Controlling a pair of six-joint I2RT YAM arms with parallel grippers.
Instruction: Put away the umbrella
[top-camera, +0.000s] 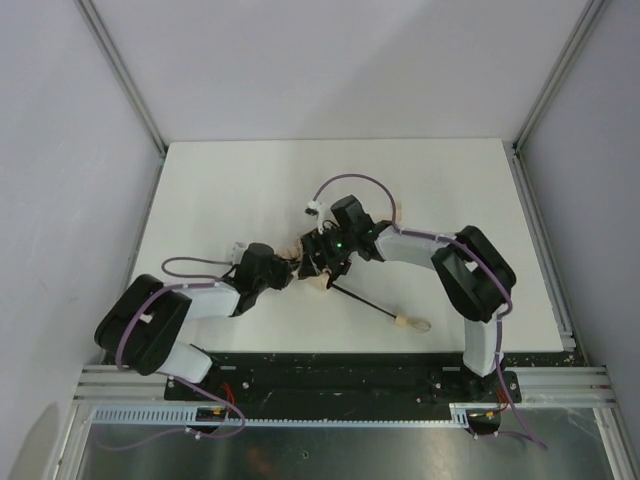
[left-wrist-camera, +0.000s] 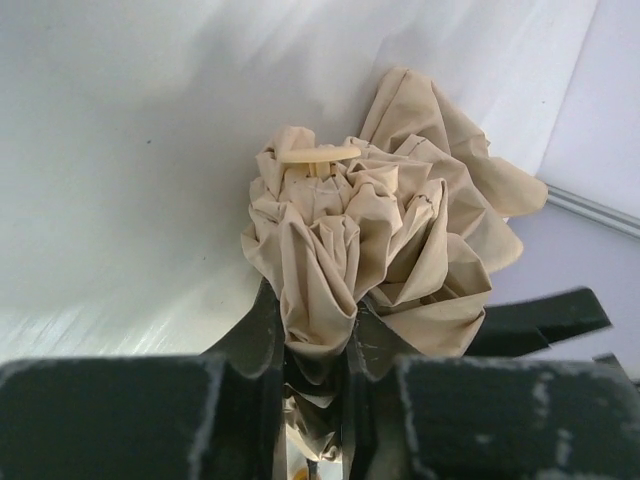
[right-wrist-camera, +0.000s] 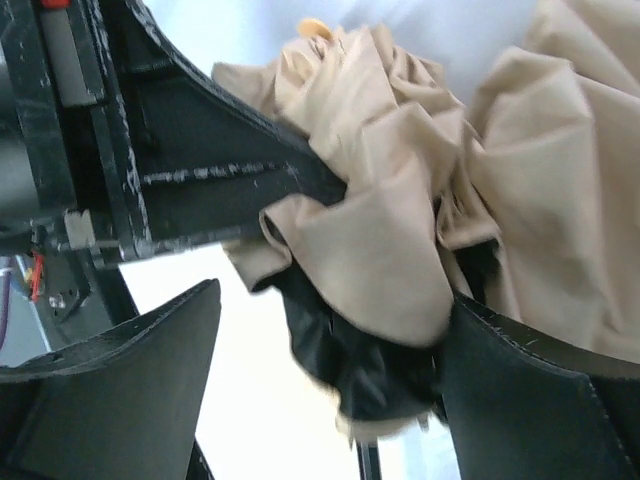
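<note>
The umbrella lies mid-table with its thin dark shaft (top-camera: 360, 300) running to the near right and ending in the light tan handle (top-camera: 408, 323). Both grippers hide most of its bunched beige fabric (left-wrist-camera: 390, 230) in the top view. My left gripper (top-camera: 290, 266) is shut on a fold of the fabric, seen pinched between its fingers in the left wrist view (left-wrist-camera: 315, 340). My right gripper (top-camera: 322, 254) is open around the bundle (right-wrist-camera: 400, 200). The fabric rests against its right finger (right-wrist-camera: 540, 390), and its left finger (right-wrist-camera: 110, 380) stands apart.
The white table (top-camera: 220, 190) is bounded by grey walls with aluminium frame posts (top-camera: 120, 70) at left and right. A purple cable (top-camera: 350, 180) loops above the right wrist. A metal rail (top-camera: 300, 385) runs along the near edge.
</note>
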